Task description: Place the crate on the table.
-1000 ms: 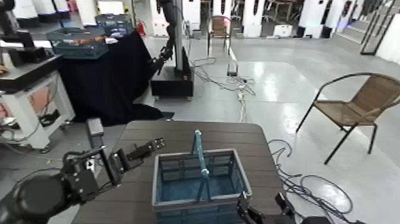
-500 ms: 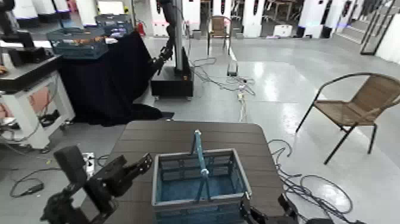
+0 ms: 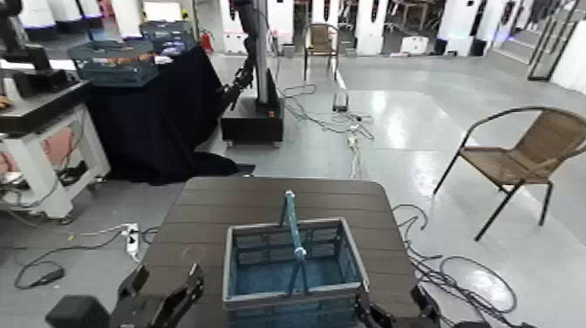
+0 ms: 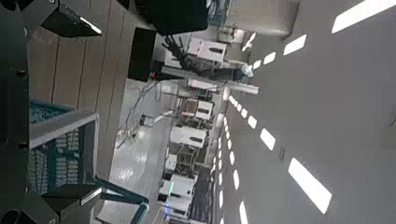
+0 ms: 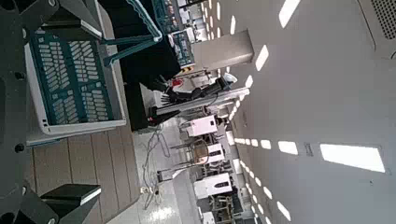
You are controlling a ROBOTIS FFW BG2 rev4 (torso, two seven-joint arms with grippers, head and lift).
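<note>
Our open left gripper (image 3: 170,272) had drawn back from the blue-grey lattice plastic crate (image 3: 255,303), which stayed upright on the dark brown slatted table (image 3: 196,205). With our right gripper (image 3: 392,298) also open beside it, we judged the placing essentially done.

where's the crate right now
In the head view, the crate sits on the table, just right of centre along its near edge, between both grippers.
</note>
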